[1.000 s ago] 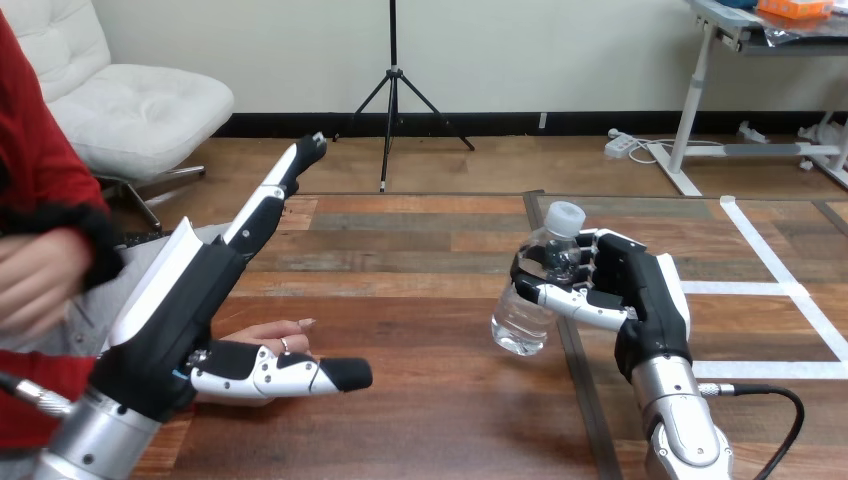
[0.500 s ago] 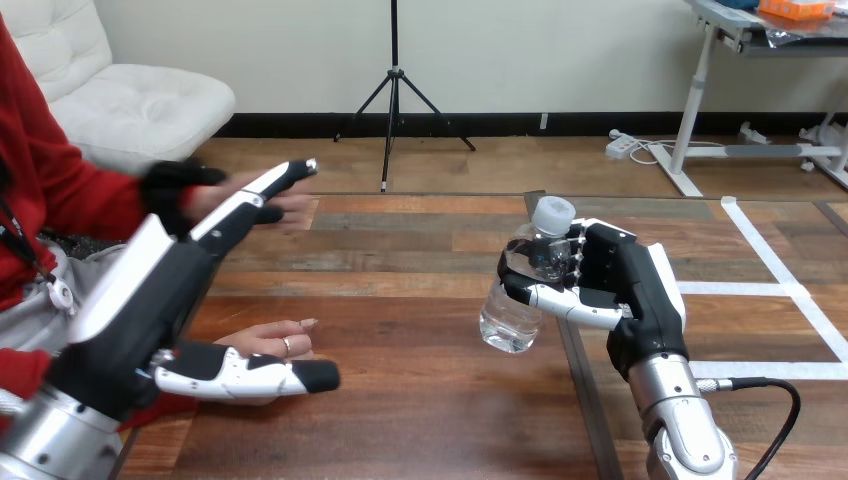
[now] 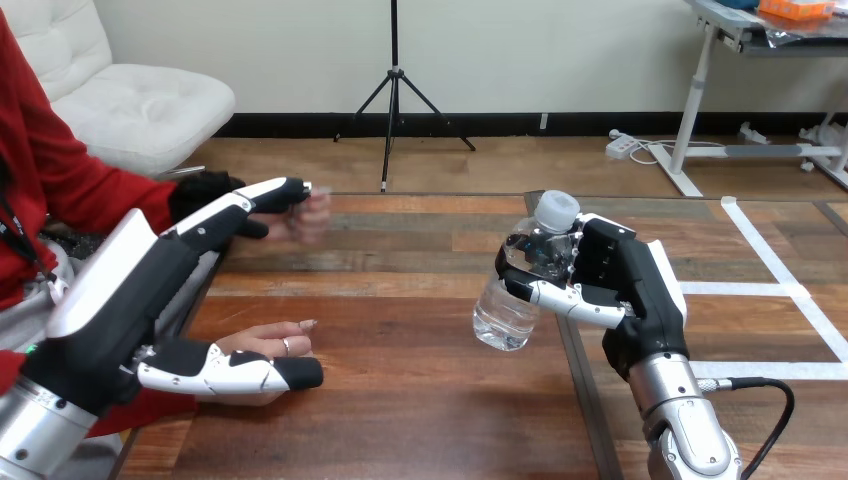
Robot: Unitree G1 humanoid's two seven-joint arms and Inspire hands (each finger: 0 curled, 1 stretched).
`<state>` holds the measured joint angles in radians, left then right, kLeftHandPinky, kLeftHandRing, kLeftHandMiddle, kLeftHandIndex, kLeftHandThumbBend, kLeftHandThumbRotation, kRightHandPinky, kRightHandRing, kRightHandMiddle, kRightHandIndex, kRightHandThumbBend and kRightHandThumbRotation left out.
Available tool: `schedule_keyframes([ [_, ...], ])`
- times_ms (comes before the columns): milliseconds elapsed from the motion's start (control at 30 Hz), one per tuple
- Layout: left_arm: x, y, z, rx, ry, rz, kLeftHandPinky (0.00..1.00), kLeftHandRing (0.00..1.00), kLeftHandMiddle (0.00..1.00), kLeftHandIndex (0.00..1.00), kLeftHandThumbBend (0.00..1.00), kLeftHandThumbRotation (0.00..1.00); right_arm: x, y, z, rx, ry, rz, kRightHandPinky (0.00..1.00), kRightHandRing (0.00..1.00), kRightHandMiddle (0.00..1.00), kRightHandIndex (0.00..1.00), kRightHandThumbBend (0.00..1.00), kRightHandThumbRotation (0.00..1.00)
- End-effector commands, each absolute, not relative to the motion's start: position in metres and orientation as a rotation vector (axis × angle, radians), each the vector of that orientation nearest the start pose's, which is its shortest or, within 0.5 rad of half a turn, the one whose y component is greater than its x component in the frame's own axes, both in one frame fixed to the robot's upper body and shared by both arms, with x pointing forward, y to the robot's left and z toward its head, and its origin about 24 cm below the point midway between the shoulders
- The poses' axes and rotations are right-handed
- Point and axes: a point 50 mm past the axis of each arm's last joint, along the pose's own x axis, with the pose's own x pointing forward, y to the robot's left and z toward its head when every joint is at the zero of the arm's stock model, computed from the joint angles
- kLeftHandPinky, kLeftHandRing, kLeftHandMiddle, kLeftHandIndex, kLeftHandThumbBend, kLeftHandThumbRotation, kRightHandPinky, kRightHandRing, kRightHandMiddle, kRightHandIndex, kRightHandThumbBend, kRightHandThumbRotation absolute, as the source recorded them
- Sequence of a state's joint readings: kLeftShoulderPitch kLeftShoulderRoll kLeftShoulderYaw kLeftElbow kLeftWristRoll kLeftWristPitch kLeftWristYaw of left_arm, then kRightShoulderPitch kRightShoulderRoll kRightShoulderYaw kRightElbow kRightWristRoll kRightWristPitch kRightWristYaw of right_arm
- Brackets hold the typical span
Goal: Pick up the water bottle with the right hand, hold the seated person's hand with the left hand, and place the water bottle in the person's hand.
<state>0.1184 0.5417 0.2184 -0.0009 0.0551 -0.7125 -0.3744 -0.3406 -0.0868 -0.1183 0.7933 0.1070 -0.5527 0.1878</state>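
Two robot hands are engaged, one loaded and one not.

Right hand [image 3: 620, 285]: clenched around the water bottle [image 3: 505, 315], fingers wrapped over its upper body and thumb across the near side. The bottle stands to the inside of the palm. It is tilted, with its white cap [image 3: 555, 211] close to the fingertips and its base swung down and away toward the left hand. It appears lifted clear of the table [image 3: 420, 410]. The high grip leaves the lower body free, which I judge suits handing that end over.

Left hand [image 3: 165, 290]: released, fingers partly bent and reaching forward, thumb [image 3: 250, 373] spread wide below them. The person's hand [image 3: 272, 340] lies on the table in the gap between thumb and fingers, just beyond the thumb. Whether the thumb touches it cannot be told. Nothing is curled round it, so the hold is judged not yet made. The wide spread looks like preparation to close on it.

Further out, beyond the left fingertips, a second hand of the person [image 3: 312, 215] shows, blurred, at the end of a red sleeve.

The bottle is well apart from the resting hand, so delivery is outstanding.

Markings: the bottle is clear plastic, and no label or legible writing can be made out on it.
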Motion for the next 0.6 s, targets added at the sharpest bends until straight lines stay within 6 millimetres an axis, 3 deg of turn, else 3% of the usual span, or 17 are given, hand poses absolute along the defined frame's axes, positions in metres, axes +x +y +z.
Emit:
schedule_keyframes([
  [0, 0.2115, 0.2505, 0.1258, 0.794, -0.541, -0.356, 0.73, 0.81, 0.82, 0.83, 1.00, 0.44, 0.3088, -0.1652, 0.0399, 0.060, -0.232, 0.116, 0.34, 0.38, 0.45, 0.45, 0.87, 0.00],
  [567, 0.2123, 0.2529, 0.1291, 0.841, -0.475, -0.362, 0.72, 0.79, 0.82, 0.83, 1.00, 0.41, 0.3031, -0.1630, 0.0488, 0.101, -0.241, 0.145, 0.34, 0.38, 0.44, 0.44, 0.88, 0.00],
])
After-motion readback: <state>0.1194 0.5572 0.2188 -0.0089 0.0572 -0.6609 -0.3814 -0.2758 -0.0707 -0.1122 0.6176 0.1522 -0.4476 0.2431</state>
